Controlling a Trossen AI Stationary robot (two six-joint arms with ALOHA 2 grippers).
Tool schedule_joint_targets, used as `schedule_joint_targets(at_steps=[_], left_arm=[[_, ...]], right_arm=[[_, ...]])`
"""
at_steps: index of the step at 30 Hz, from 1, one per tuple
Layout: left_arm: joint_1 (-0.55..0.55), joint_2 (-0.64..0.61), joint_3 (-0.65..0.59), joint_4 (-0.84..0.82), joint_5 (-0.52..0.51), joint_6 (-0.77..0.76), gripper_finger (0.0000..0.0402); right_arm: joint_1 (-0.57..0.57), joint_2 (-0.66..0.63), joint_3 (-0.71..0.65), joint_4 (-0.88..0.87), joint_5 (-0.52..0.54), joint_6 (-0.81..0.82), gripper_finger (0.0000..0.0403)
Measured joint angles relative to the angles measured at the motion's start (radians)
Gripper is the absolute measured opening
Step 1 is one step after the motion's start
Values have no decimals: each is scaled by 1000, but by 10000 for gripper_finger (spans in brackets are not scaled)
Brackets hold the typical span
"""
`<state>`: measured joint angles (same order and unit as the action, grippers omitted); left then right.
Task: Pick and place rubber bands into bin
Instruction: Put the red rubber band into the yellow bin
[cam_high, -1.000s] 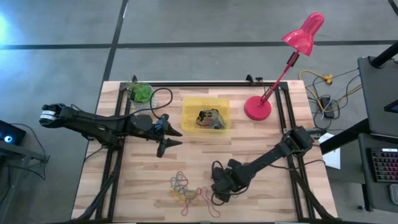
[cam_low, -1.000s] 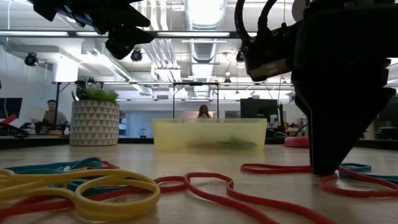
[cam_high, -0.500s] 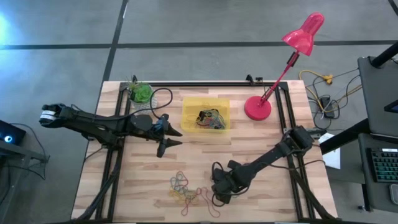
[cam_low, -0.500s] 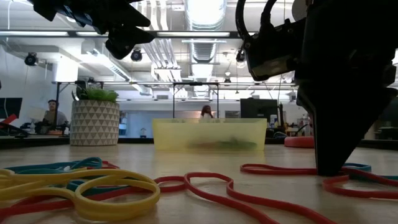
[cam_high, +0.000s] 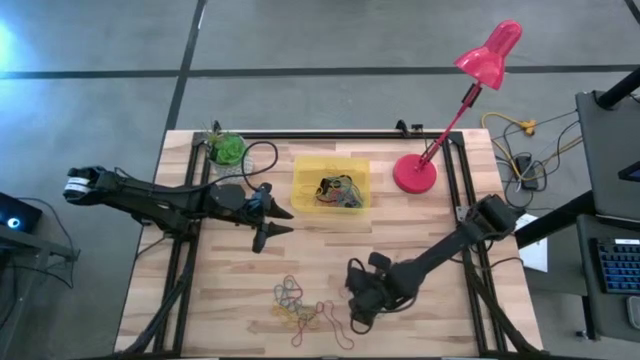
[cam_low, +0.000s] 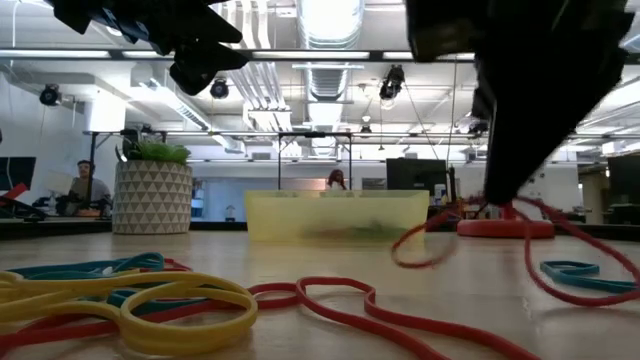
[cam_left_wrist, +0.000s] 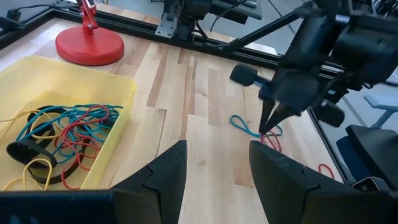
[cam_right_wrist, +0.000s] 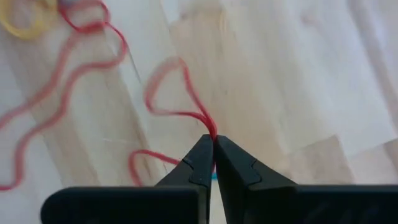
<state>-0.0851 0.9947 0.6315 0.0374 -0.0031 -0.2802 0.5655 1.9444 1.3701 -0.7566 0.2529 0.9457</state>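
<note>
Lifted off the wood now, the right gripper (cam_right_wrist: 213, 144) pinches 1 red rubber band (cam_right_wrist: 171, 93), its loop still trailing down to the table. Raise until it frees from the remaining rubber bands (cam_high: 300, 305), then carry to the bin (cam_high: 331, 184). Beside the bin, the left gripper (cam_high: 272, 218) hovers spread, empty.

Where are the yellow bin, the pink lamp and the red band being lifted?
bin (cam_high: 304, 170): high view, bare floor near its left wall.
lamp (cam_high: 414, 174): high view, round red base.
red rubber band (cam_right_wrist: 166, 87): right wrist view, hanging loop.
</note>
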Motion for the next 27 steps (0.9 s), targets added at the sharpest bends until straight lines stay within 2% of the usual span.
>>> schedule_joint_targets(at_steps=[14,27], left_arm=[[0,0,0,-1,-1,7,158],[-1,0,0,7,0,6,158]], right_arm=[[7,-109,12,16,251,-16,8],[-7,-195,14,200,484,-194,8]])
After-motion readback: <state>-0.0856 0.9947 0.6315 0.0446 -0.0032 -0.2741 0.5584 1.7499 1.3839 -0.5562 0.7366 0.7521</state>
